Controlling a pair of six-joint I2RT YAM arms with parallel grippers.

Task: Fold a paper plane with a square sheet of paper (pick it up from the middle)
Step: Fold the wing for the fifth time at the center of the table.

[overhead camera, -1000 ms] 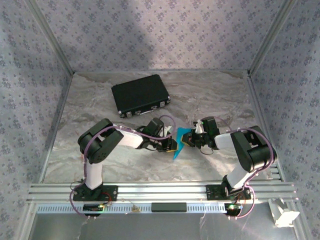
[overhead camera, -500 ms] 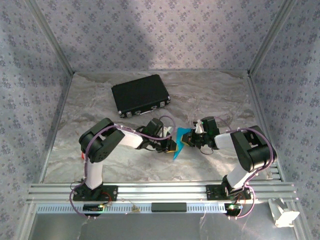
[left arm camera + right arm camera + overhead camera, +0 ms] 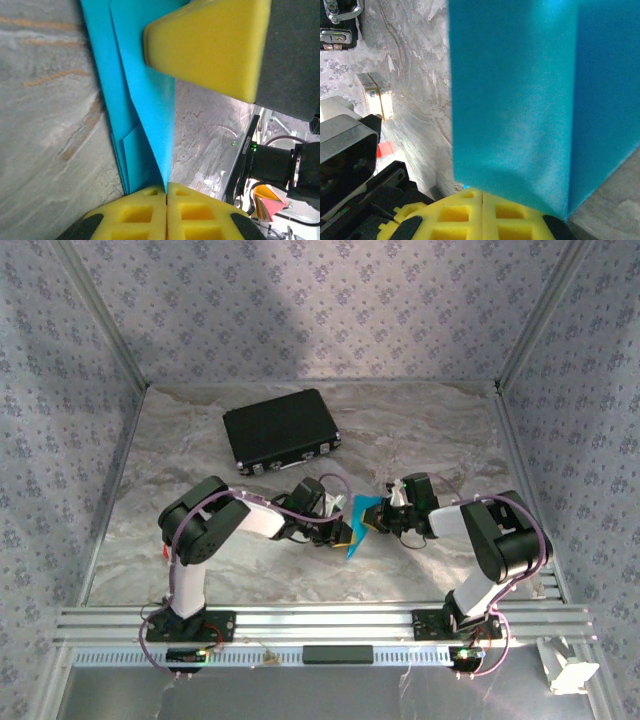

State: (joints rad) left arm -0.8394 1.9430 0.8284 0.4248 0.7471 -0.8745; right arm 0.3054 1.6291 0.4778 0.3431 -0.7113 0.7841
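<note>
Square sheet of paper (image 3: 357,523), bright cyan, creased into several overlapping layers, held up on edge between the two grippers near the middle of the marbled table (image 3: 200,460), narrow lower tip pointing toward the arm bases; contact of that tip with the table impossible to judge.

Left gripper (image 3: 338,528) at the sheet's left side. From its own wrist camera, yellow pads (image 3: 135,215) pressed flat together, paper edge nipped in the seam and folded layers rising away from it.

Right gripper (image 3: 377,521) at the sheet's right side, likewise fully closed, pads meeting on the paper's lower edge, broad blue face close in front of its camera. One of its yellow fingers (image 3: 210,45) against the upper part of the sheet in the left wrist view.

Black case (image 3: 282,430) behind, well apart, toward the back wall. Small red patch (image 3: 385,149) low beside the left arm.
</note>
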